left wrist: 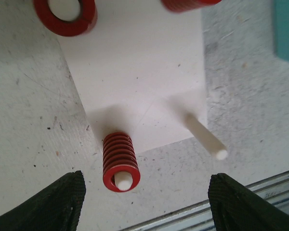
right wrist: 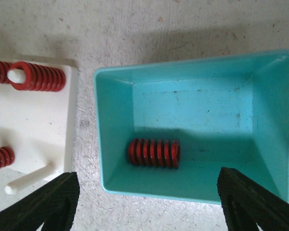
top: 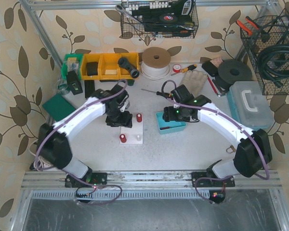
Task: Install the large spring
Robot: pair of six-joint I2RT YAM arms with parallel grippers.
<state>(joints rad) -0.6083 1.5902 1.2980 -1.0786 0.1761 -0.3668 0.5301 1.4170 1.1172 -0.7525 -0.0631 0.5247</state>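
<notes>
A white base plate (top: 133,131) bears red springs on its pegs: one at the near left (left wrist: 119,161), one at the far right (top: 139,117), and a wider one at the far left (left wrist: 65,14). The near-right peg (left wrist: 205,139) is bare. Another red spring (right wrist: 154,153) lies on its side in a teal tray (right wrist: 192,101). My left gripper (left wrist: 144,202) is open and empty above the plate's near edge, its fingers either side of the near pegs. My right gripper (right wrist: 149,202) is open and empty above the tray's near wall.
The teal tray (top: 160,126) sits just right of the plate. Yellow bins (top: 103,66), a cable coil (top: 155,62), a screwdriver (top: 154,91) and a clear box (top: 250,103) stand further back and to the right. An aluminium rail (left wrist: 241,195) runs along the near edge.
</notes>
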